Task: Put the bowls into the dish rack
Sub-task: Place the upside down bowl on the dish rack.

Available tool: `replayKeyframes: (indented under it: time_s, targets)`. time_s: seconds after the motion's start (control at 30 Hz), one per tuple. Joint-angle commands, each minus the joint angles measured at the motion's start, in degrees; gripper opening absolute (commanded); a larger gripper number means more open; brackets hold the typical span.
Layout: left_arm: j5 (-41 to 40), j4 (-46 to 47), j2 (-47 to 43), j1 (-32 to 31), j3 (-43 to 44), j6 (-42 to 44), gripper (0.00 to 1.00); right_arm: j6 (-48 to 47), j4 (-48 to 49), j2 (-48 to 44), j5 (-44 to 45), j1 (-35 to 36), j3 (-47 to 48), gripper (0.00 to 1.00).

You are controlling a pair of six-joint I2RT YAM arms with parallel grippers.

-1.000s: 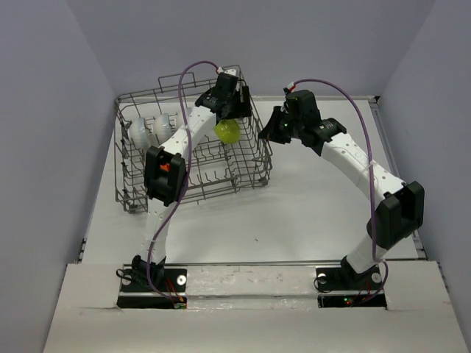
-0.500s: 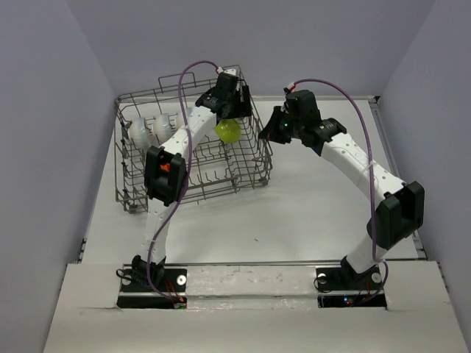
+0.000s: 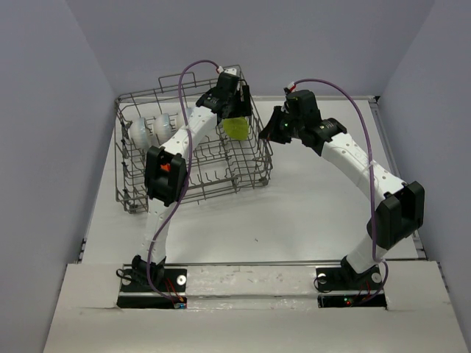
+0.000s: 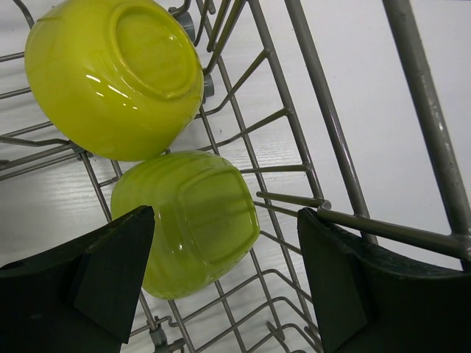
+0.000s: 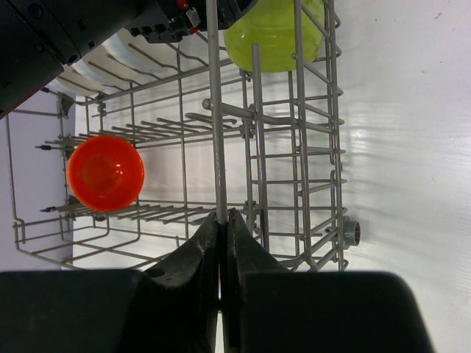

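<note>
Grey wire dish rack (image 3: 199, 193) fills the upper left of the overhead view, with white bowls (image 3: 140, 131) at its left end. At its right wall the right gripper (image 5: 221, 239) is pinched together on one wire, apparently steadying it. The left gripper (image 4: 224, 220), jaws apart, hangs over a yellow-green bowl (image 4: 184, 220) lying in the rack. Placing looks finished, so the next move is to lift straight up, clear of the wires.
</note>
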Motion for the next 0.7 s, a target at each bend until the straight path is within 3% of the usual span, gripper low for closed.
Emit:
replayKeyframes:
  time_s: [0.0, 0.43, 0.67]
  targets:
    - [-0.2, 3.2, -4.6, -1.0, 0.8, 1.2, 0.88, -0.3, -5.7, -0.1, 7.3, -2.5, -2.1, 0.01]
    - [-3.0, 3.2, -9.9, -1.0, 0.4, 2.6, 0.88, -0.2, -5.5, 0.2, 7.3, -2.5, -2.4, 0.01]
    - [-6.7, -1.6, -14.4, -0.9, 3.4, 3.6, 0.88, 0.1, -5.1, 0.3, 6.9, -2.5, -2.5, 0.01]
